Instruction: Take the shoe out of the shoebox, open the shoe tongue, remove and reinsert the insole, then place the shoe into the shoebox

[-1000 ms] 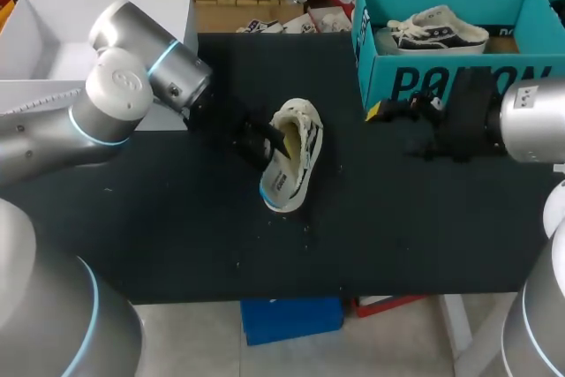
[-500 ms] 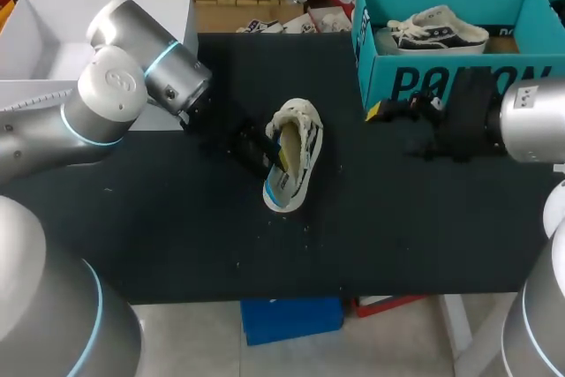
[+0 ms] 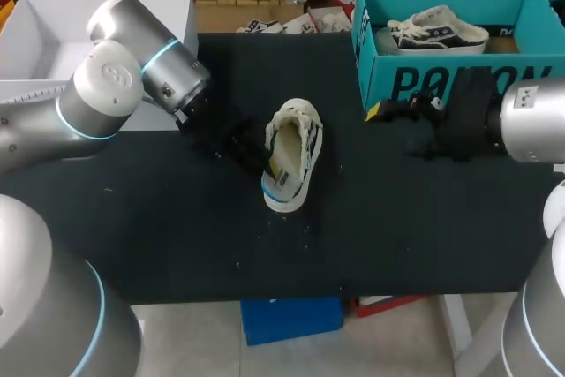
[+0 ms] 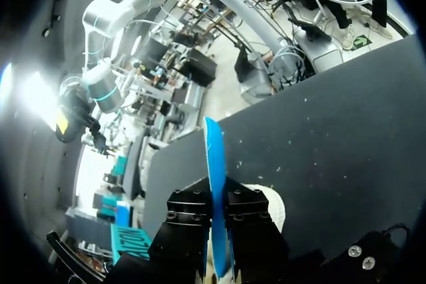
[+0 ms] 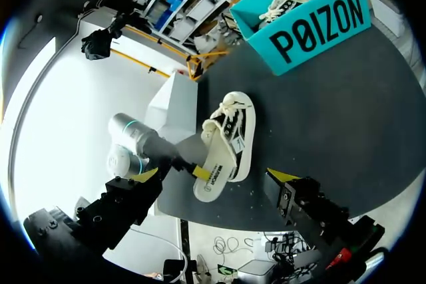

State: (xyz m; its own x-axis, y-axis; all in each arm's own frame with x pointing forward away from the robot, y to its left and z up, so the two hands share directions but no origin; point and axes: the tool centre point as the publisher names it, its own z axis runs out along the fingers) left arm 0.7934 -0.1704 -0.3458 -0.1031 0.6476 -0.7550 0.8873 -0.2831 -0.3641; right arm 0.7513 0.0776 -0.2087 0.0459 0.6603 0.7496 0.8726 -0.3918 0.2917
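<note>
Your left end effector [image 4: 218, 197] is clamped on the insole [image 4: 214, 157], which stands edge-on between its fingers. That pinch presumably gives control of the insole at the shoe's opening. The shoe [image 3: 300, 143] lies on the counter [image 3: 177, 236], well apart from the shoebox [image 3: 441, 77], leaving both arms room to work. Your right end effector [image 5: 213, 176] hangs near the box front, fingers spread wide and holding nothing. Against a second ago, the left end effector has drawn back slightly and more of the pale insole shows. The right arm is unchanged.
</note>
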